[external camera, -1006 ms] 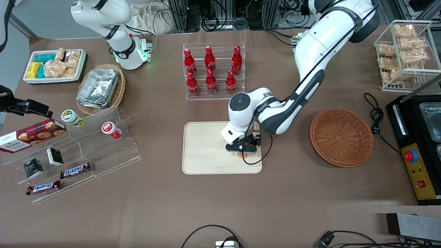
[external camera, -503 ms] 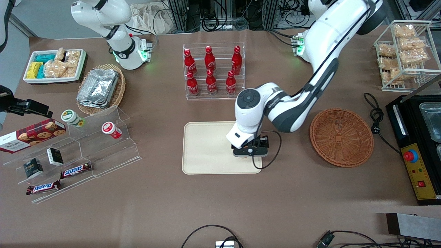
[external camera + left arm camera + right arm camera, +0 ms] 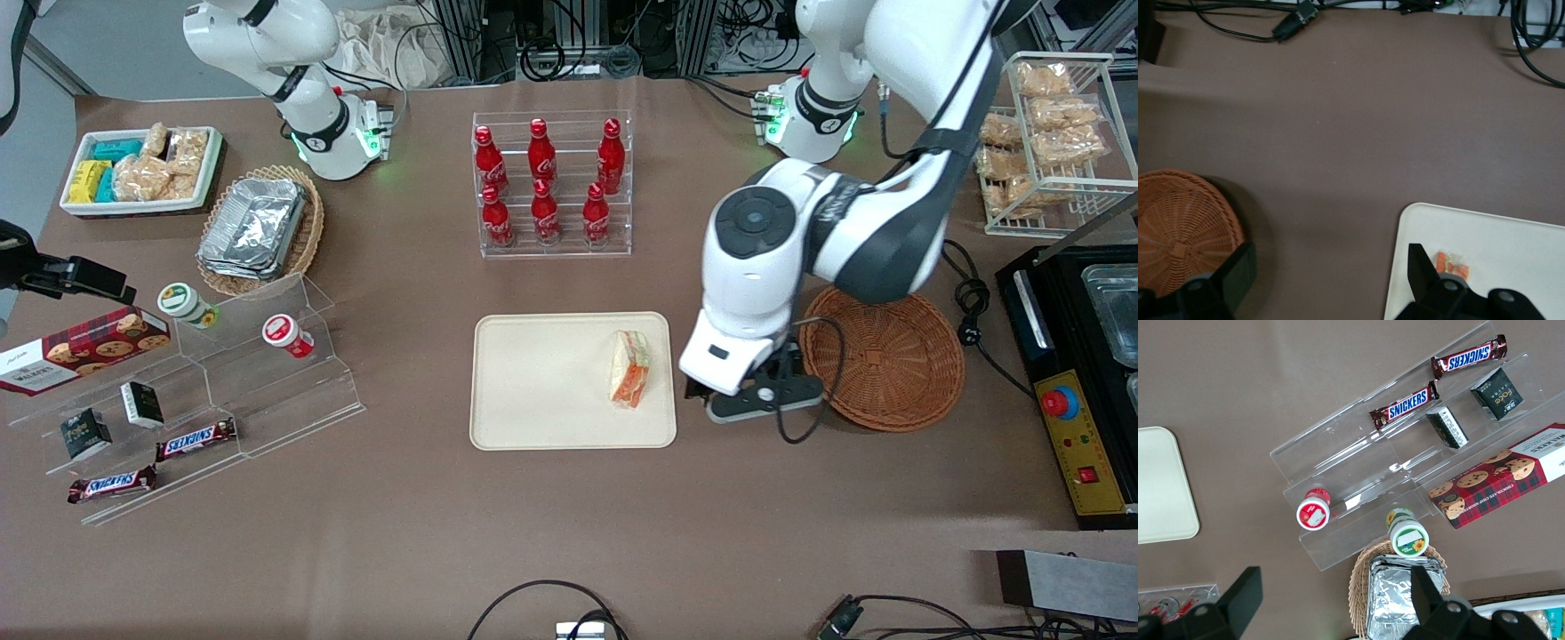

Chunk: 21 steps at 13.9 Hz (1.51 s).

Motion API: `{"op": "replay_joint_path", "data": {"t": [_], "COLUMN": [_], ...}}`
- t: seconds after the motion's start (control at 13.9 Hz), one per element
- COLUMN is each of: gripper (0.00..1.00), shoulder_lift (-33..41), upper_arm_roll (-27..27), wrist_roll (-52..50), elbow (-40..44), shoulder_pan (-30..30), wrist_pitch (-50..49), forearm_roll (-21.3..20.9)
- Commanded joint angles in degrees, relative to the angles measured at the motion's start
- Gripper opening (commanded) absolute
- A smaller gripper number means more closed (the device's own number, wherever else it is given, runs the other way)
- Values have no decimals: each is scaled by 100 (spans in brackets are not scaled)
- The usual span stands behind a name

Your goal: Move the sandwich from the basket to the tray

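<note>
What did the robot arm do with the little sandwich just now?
The gripper let go of the wrapped triangular sandwich and left it on the flat cream-beige tray. A second ago it was low over the tray at that spot; now it has risen and moved toward the round reddish-brown wicker basket, open and holding nothing, between tray and basket. The basket, tray and red bottles stayed put.

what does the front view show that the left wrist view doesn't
Only the front view shows the red bottles in their rack and the whole sandwich lying on the tray. Both views show the gripper open, fingers spread over bare table. Both show the basket, empty, and the tray with the sandwich.
</note>
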<state>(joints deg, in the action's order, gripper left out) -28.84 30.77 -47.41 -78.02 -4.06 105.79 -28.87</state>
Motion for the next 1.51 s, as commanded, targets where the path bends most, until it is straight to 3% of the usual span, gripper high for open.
{"op": "replay_joint_path", "data": {"t": [0.0, 0.29, 0.5, 0.57, 0.72, 0.93, 1.08, 1.44], "gripper": [100, 100, 100, 100, 100, 100, 100, 100], "shoulder_lift": [-8, 54, 342, 553, 1159, 1802, 2118, 2901], "upper_arm_roll": [26, 17, -18, -227, -1226, -2152, -2293, -2365], "wrist_roll": [607, 1680, 2013, 2451, 3260, 4071, 4134, 4195], "elbow": [357, 770, 597, 334, -175, -749, -889, -1496], "shoulder_pan": [300, 766, 977, 1004, 864, 547, 573, 564], "wrist_pitch": [-426, -997, -973, -929, -491, -401, -401, -401], "forearm_roll": [267, 540, 567, 758, 1661, 2235, 2561, 2553]}}
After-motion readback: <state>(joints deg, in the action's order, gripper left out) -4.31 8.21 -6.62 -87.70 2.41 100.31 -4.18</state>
